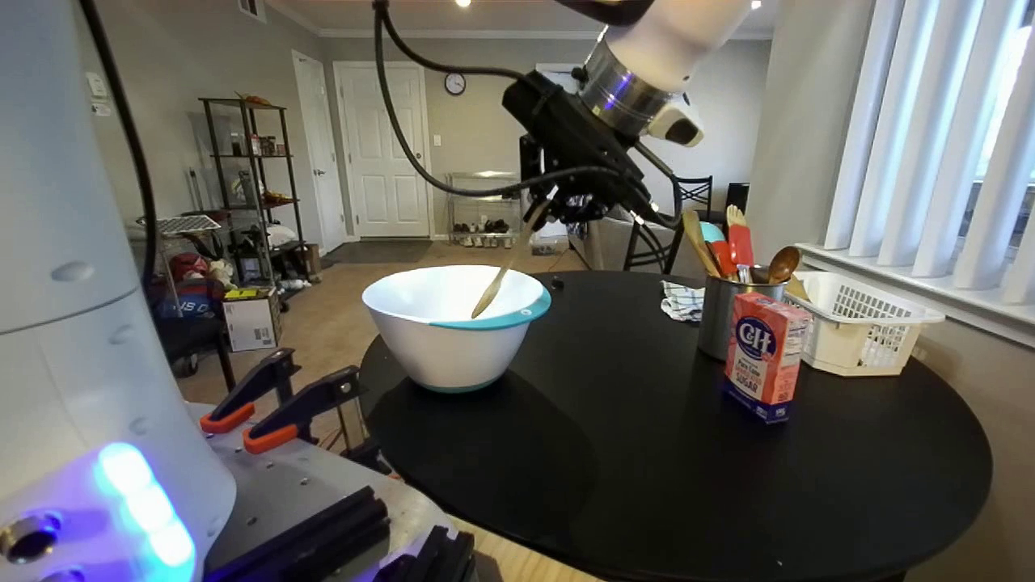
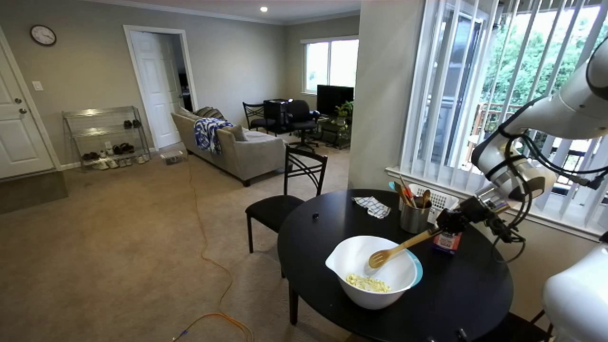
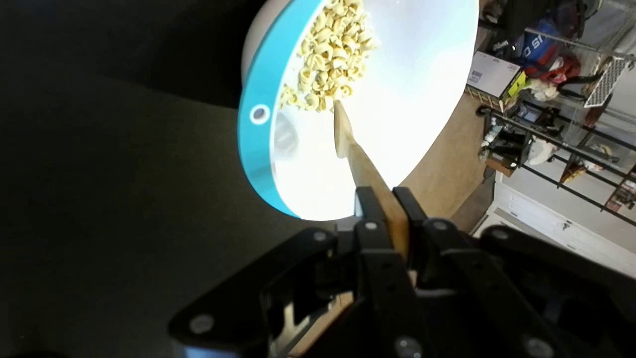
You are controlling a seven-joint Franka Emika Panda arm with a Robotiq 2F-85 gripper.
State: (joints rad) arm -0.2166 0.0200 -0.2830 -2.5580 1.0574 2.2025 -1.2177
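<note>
One wht. bowl point(image 1: 441, 352) w/ teal rim band stands L.-most on blk. round table point(image 1: 647, 485) in an exterior view; curled yellow pcs. point(image 2: 368, 283) lie at its bottom; next R., slotted wooden spoon point(image 2: 401, 246) slants w/ head in bowl mouth, contact w/ pcs. unclear; its handle is clamped in gripper point(image 3: 386, 209), tilted, up & R. of bowl; beyond, chk. cloth point(image 1: 682, 301); then metal utensil can point(image 1: 716, 323) w/ sugar box point(image 1: 764, 356) just in front; far R., wht. basket point(image 1: 869, 347).
</note>
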